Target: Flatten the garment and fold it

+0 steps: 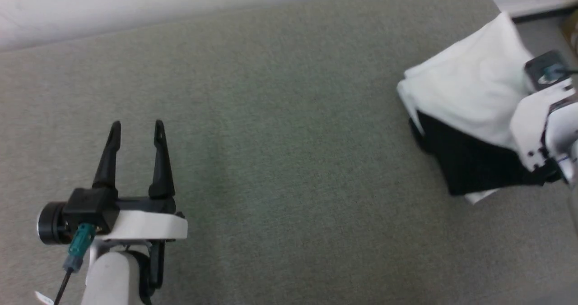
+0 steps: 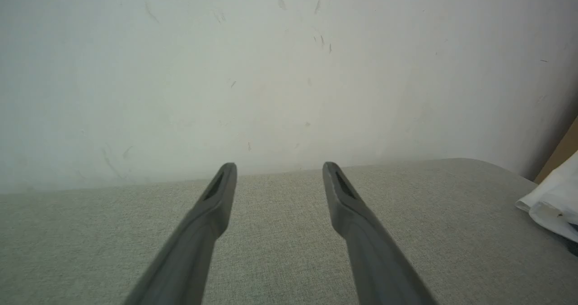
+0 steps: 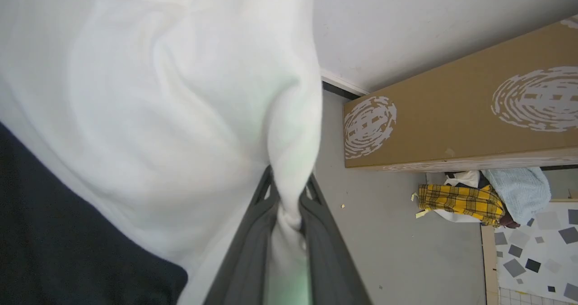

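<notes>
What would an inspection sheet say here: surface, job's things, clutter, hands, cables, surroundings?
Surface: grey-green fabric surface, smooth.
Job's things: garment, bunched white and black, at the surface's right end.
Clutter: nothing seen on the surface.
Hands: left hand open, holding nothing, above the surface; right hand shut on the garment's white cloth.
Cables: cable with teal plug at the left wrist camera.
Surroundings: white wall; cardboard box near it; yellow plaid cloth on the floor.

Plaid cloth (image 3: pixel 458 202) and blue towel (image 3: pixel 519 190) beside cardboard box (image 3: pixel 451 115)
</notes>
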Robot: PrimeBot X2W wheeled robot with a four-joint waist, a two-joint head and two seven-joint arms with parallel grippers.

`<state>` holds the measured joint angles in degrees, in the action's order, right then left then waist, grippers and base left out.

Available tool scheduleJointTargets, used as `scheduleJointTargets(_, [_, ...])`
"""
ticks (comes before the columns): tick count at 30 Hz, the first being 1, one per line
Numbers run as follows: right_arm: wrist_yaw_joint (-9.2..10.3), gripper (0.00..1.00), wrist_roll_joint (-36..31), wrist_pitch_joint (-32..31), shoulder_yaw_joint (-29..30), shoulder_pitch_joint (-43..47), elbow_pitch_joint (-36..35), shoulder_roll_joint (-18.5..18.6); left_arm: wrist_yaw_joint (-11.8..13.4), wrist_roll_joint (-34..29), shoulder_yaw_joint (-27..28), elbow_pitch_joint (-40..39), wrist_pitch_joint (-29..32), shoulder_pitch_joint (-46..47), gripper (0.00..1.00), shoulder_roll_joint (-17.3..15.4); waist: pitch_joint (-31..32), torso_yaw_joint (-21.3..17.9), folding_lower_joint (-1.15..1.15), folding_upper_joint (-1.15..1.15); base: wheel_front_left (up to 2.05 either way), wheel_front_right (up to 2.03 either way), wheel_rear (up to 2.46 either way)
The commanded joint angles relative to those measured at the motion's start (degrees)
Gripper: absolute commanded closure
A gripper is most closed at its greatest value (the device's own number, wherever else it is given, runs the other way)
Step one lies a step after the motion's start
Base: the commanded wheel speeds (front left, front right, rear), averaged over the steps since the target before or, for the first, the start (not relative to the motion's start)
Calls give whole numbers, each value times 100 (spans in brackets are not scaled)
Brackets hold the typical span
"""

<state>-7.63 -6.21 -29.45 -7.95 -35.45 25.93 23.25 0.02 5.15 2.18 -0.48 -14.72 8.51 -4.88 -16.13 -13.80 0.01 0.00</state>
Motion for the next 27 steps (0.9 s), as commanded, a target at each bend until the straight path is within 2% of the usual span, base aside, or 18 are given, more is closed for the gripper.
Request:
scheduleJointTargets(1, [14,100,-114,159,173,-184,153,-48,-13,-82,-9,-46,-16,138,0,-67,-507,-374,-1,0,0,0,0])
scheduleJointTargets(4, [14,100,-309,531,566,-422,488,-81,-34,-127,-54,-137,41,291,0,-140,-733,-350,-1,0,0,0,0])
scheduleJointTargets(13, [14,100,-980,1172,1417,-868,1235,-35,-15,-188,-108,-289,211,451,0,-255,-1110,-126,-1,0,0,0,0])
scheduleJointTargets(17, [14,100,-1168,1435,1763,-1033,1487,-131,12,-181,-118,-316,234,434,0,-269,-1165,-17,-1,0,0,0,0])
scheduleJointTargets(18, [14,97,-1200,1508,1848,-1069,1558,-153,19,-180,-124,-314,236,428,0,-269,-1158,7,-1,0,0,0,0])
scheduleJointTargets(19, [14,56,-1249,1548,1924,-1081,1602,-202,30,-176,-127,-307,232,416,0,-265,-1133,29,-1,0,0,0,0])
scheduleJointTargets(20, [14,1,-1313,1575,1986,-1078,1637,-235,36,-170,-134,-298,229,402,0,-260,-1103,49,-1,0,0,0,0])
scheduleJointTargets(27, [14,0,-1476,1759,2466,-855,1793,-399,73,-62,-204,-92,138,264,0,-165,-571,252,-1,0,0,0,0])
